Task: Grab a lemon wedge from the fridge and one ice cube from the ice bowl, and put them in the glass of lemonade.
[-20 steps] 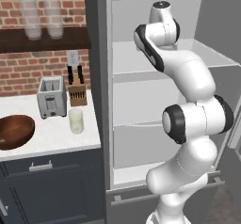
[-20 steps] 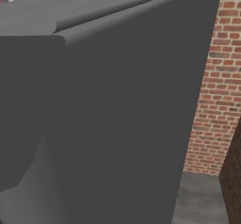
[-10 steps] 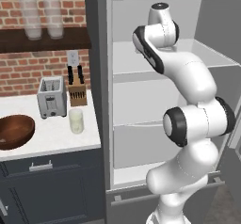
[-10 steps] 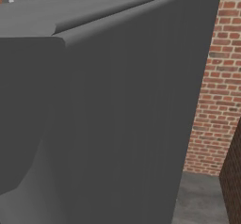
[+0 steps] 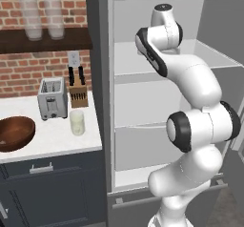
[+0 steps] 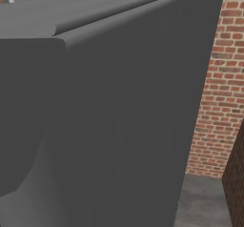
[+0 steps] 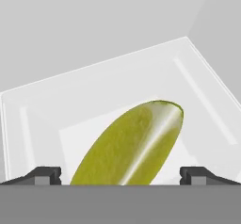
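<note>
Now I'm reaching into the fridge (image 5: 152,102) for the wedge (image 7: 129,148), which lies on a white shelf right between my fingertips (image 7: 47,175) in the hand view. The gripper (image 7: 124,176) is spread wide, holding nothing (wedge sits inside the gap, not pinched). To do this well I'd come down straight, keep the wedge centred between both tips, and only clamp once the pads are either side of its body, not the thin end. Its long axis runs diagonally across the hand view, so I'd judge a small wrist roll would help the pads meet its flat faces; otherwise it could squirt out sideways. Can't tell how close the tips are to the shelf, so go slow.

Over in the left base view the arm (image 5: 190,126) is bent up into the upper shelf of the open fridge. The glass (image 5: 77,122) stands on the counter (image 5: 57,142) just in front of the knife block, with the bowl (image 5: 14,133) near it at the left edge. Ice not visible to me, too small.
</note>
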Controlling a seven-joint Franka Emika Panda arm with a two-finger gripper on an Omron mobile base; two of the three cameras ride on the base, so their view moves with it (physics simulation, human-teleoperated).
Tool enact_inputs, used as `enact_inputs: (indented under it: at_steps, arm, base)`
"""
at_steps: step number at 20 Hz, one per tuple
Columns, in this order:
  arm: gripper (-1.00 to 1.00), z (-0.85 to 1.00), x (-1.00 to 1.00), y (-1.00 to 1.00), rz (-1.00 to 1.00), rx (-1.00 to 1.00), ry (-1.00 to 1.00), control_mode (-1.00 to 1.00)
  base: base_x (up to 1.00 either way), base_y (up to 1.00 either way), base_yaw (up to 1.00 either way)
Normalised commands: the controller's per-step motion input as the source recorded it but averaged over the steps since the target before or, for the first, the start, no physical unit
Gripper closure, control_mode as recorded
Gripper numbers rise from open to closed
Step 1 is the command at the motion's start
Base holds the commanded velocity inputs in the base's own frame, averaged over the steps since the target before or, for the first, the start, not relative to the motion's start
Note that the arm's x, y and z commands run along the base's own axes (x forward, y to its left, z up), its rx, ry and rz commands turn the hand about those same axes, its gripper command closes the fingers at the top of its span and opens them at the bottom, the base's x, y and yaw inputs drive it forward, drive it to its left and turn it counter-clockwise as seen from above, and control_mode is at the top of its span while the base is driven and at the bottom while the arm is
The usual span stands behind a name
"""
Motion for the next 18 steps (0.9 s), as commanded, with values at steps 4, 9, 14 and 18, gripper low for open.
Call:
enact_inputs:
  at_steps: [4, 9, 14, 18]
  arm:
    - [-1.0, -0.16, 0.0, 0.0, 0.0, 0.0, 0.0, -1.0]
    - [1.0, -0.19, 0.0, 0.0, 0.0, 0.0, 0.0, -1.0]
    - [1.0, -0.15, 0.0, 0.0, 0.0, 0.0, 0.0, -1.0]
    - [1.0, -0.07, 0.0, 0.0, 0.0, 0.0, 0.01, -1.0]
  base:
    - [0.0, 0.0, 0.0]
    - [0.0, 0.0, 0.0]
    - [0.0, 0.0, 0.0]
    - [0.0, 0.0, 0.0]
